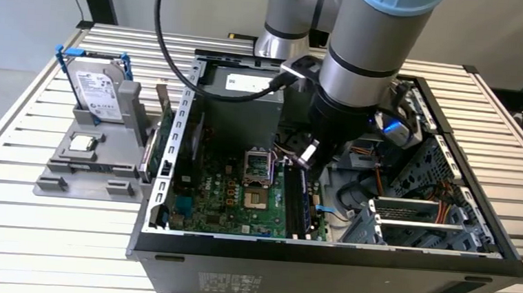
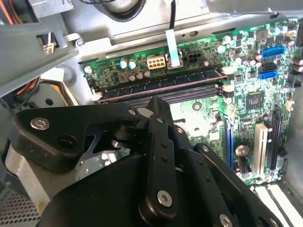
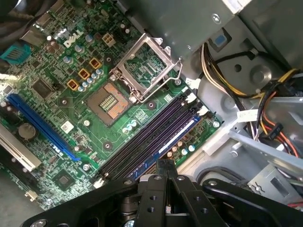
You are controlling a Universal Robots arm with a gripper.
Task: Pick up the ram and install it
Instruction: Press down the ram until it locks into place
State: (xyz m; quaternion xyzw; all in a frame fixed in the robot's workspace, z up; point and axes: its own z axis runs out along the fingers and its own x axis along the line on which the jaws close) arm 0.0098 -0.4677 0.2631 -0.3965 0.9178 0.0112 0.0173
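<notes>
One ram [image 1: 298, 199] is seen in the exterior view, upright in the slot nearest the motherboard's [image 1: 230, 199] edge, beneath the gripper [image 1: 305, 158]. In the second wrist view it is shown long, dark and level. In the first wrist view the fingers are closed together, empty; seating is judged done or nearly so.

- The ram [image 3: 170, 143], a long, narrow dark stick with a blue-tinted face, stands on edge in the outermost of the black memory slots [image 3: 144, 142] on the green motherboard [image 3: 85, 123].
- In the second wrist view the ram [image 2: 161, 85] lies level along its slot, chips showing in a row.
</notes>
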